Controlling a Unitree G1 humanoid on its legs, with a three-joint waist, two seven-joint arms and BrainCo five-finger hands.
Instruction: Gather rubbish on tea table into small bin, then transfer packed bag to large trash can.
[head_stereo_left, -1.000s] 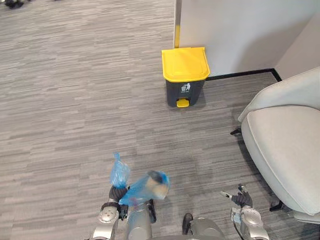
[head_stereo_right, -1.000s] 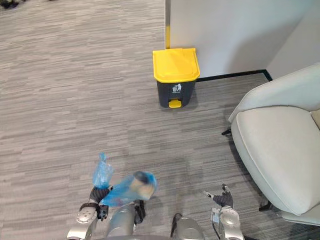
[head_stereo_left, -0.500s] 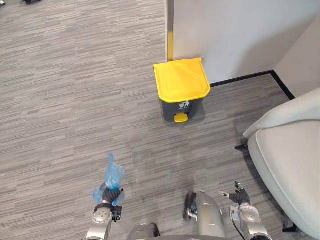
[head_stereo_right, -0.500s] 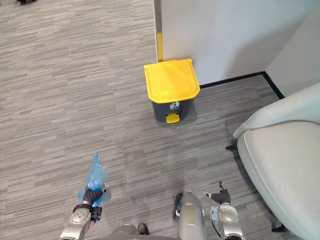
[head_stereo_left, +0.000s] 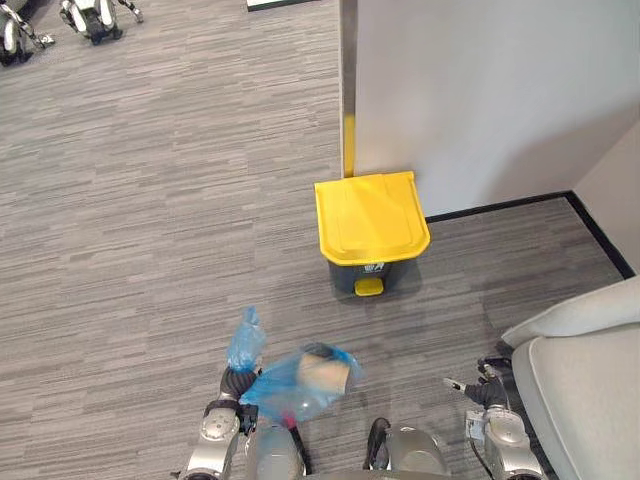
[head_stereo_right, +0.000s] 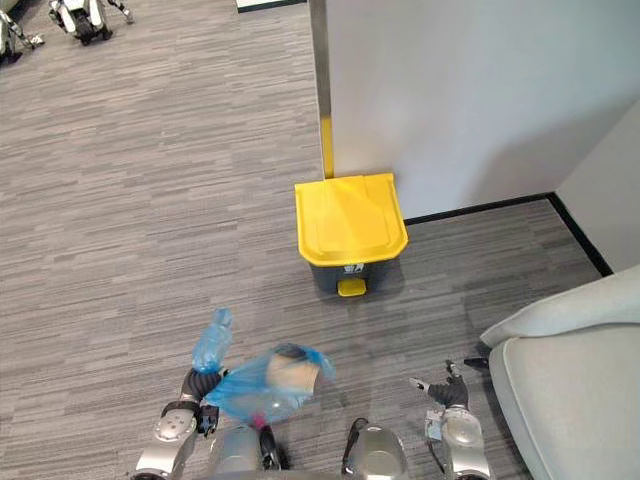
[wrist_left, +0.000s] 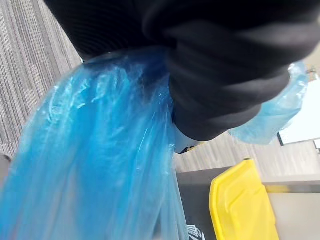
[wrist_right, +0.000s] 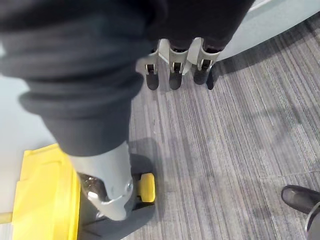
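My left hand (head_stereo_left: 234, 386) is shut on the twisted neck of a blue plastic bag (head_stereo_left: 300, 384). The neck's tuft sticks up above the fist, and the full bag bulges out to the right of it, off the floor. In the left wrist view the blue bag (wrist_left: 95, 160) hangs right beside the dark cover. The large trash can (head_stereo_left: 371, 214) has a yellow lid, shut, on a dark body with a yellow pedal (head_stereo_left: 368, 287). It stands against the wall just ahead of the bag. My right hand (head_stereo_left: 485, 393) hangs low on the right, open and empty, with straight fingers (wrist_right: 172, 70).
A white partition wall (head_stereo_left: 480, 90) with a black skirting rises behind the can. A light grey armchair (head_stereo_left: 590, 390) fills the lower right, close to my right hand. Other robots (head_stereo_left: 90, 15) stand far off at the top left on the grey carpet.
The whole picture has shifted: the camera has come closer to the trash can. The bag's body has swung back up into sight, right of my left hand.
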